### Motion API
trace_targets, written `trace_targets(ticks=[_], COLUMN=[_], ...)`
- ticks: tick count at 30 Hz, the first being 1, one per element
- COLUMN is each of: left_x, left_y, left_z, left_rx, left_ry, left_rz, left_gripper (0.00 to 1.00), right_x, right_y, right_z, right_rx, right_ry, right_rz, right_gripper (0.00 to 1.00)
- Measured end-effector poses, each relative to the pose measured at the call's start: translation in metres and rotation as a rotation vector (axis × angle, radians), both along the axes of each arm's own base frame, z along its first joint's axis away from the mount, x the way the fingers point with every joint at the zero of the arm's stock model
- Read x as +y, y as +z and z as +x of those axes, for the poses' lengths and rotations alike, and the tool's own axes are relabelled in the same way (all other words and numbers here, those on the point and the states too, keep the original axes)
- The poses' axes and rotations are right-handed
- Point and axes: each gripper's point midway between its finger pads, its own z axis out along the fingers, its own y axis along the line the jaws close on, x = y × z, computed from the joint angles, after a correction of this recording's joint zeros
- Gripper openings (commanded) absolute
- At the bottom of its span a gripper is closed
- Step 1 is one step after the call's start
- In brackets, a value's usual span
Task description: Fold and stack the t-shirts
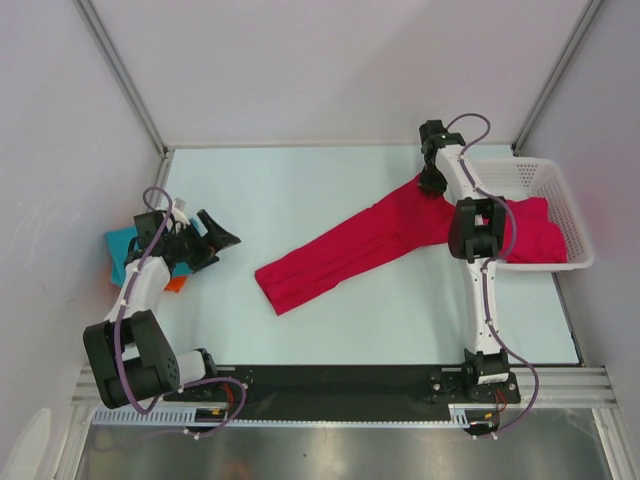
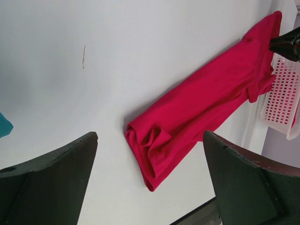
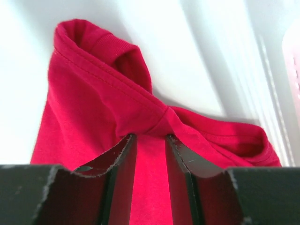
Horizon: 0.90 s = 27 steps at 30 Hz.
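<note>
A crimson red t-shirt (image 1: 350, 250) lies stretched in a long band across the table, from the front middle up to the back right. It also shows in the left wrist view (image 2: 201, 108). My right gripper (image 1: 432, 183) is part open at its far end, the cloth (image 3: 93, 103) lying under the fingertips. Another red shirt (image 1: 535, 235) lies in the white basket. A teal shirt (image 1: 120, 245) and an orange one (image 1: 176, 284) lie at the far left under my left arm. My left gripper (image 1: 222, 233) is open and empty, left of the stretched shirt.
The white mesh basket (image 1: 545, 180) stands at the right edge of the table, also in the left wrist view (image 2: 283, 101). A black strip runs along the table's near edge (image 1: 340, 380). Grey walls close in the left, back and right sides.
</note>
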Motion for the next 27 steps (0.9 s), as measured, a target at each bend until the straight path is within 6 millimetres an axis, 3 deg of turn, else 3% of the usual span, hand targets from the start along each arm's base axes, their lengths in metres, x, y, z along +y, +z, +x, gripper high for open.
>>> trace_targets(ticks=[3,6,10,14,18,21,27], left_x=[-0.001,-0.007,-0.025,-0.051,-0.064,-0.065,-0.060], left_y=[-0.002,-0.010,-0.022,-0.034,-0.043,-0.044,-0.051], left_z=[-0.001,-0.008,-0.024,-0.046,-0.067,-0.071,-0.066], left_rx=[0.006,0.025,0.056,0.073,0.070,0.044,0.042], left_ry=[0.004,0.013,0.012,0.000,0.019,0.041,0.079], left_rz=[-0.003,-0.017,-0.047,-0.087,-0.087,-0.069,-0.009], left_gripper=[1.00,1.00,1.00,1.00,1.00,1.00,1.00], right_x=[0.003,0.006,0.026,0.059,0.087,0.095,0.096], right_y=[0.005,0.028,0.090,0.165,0.205,0.209,0.190], right_z=[0.003,0.004,-0.003,-0.032,-0.068,-0.085,-0.102], right_rx=[-0.016,-0.053,-0.154,-0.278,-0.341,-0.335,-0.265], right_ry=[0.017,0.040,0.088,0.162,0.239,0.269,0.282], right_rz=[-0.003,-0.013,-0.004,0.024,0.057,0.074,0.071], right_gripper=[0.36,0.36,0.36,0.37,0.37,0.36,0.37])
